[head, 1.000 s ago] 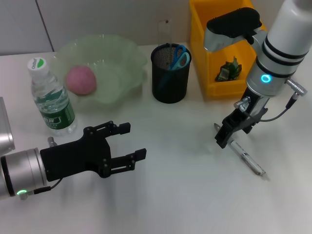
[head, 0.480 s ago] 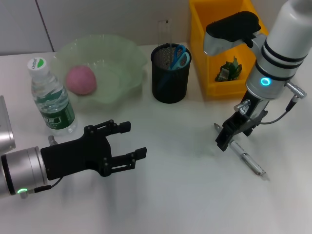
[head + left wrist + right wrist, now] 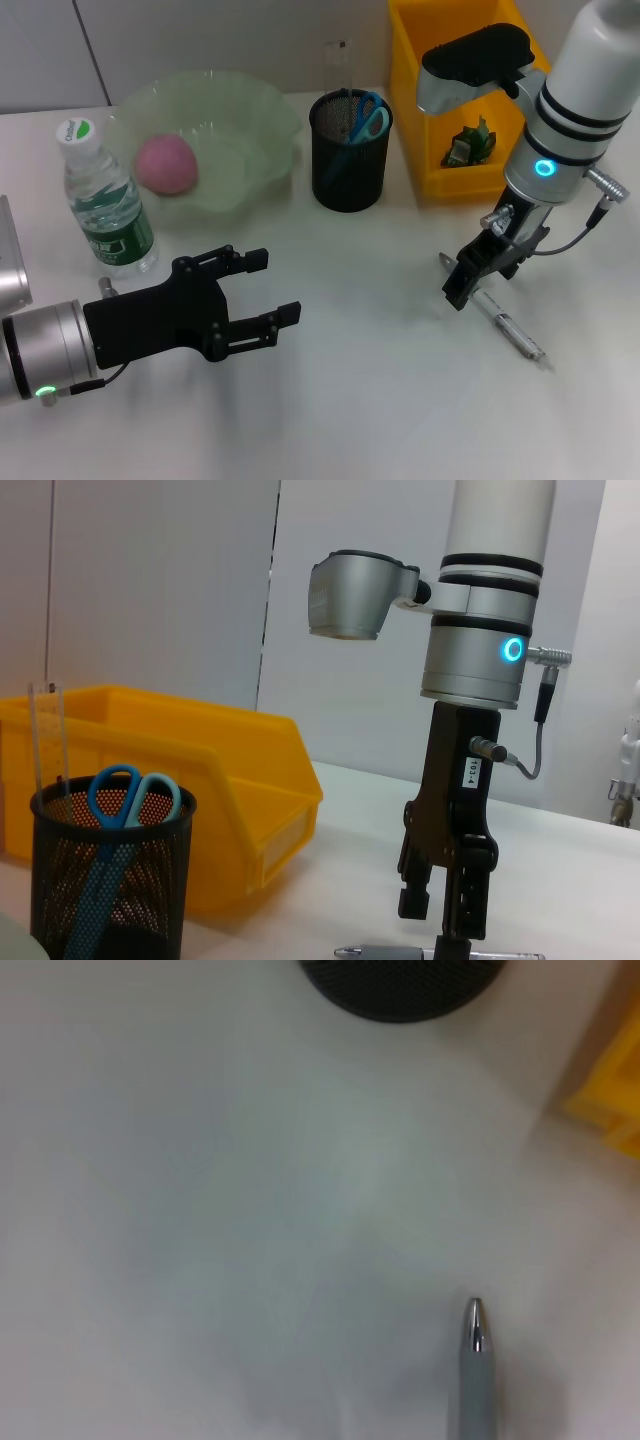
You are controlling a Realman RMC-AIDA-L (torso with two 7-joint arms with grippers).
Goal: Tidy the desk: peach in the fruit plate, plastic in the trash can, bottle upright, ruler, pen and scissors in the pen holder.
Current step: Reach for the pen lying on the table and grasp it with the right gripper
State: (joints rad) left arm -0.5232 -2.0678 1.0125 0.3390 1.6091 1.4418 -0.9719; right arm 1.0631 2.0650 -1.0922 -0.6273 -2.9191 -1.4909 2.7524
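Silver pen (image 3: 507, 322) with a metal tip lies flat on the white desk (image 3: 380, 400), on the robot's right side, in front of the yellow plastic bin (image 3: 420, 120) and well apart from the black mesh pen holder (image 3: 348, 165). The right gripper (image 3: 470, 283) points down at the tip end of the pen, its black fingers low at the desk and right at the barrel; from the head and left wrist views it cannot be told whether they are spread or pressed on the pen. The right wrist view shows the pen's tip (image 3: 475, 1322) against bare desk, with the pen holder's rim (image 3: 400, 985) farther off. The blue-handled scissors (image 3: 368, 117) stand in the pen holder, and a clear ruler (image 3: 338, 65) rises upright at its back edge; the left wrist view shows both in the holder as well (image 3: 120, 810). The pink peach (image 3: 165, 164) rests inside the pale green translucent fruit plate (image 3: 260, 110). The clear plastic bottle with a green label and white cap (image 3: 103, 203) stands upright just beside the plate, on the robot's left. A crumpled green piece of plastic (image 3: 470, 142) lies inside the yellow bin. The left gripper (image 3: 270, 292) hovers low over the desk in front of the bottle, its black fingers spread wide and holding nothing.
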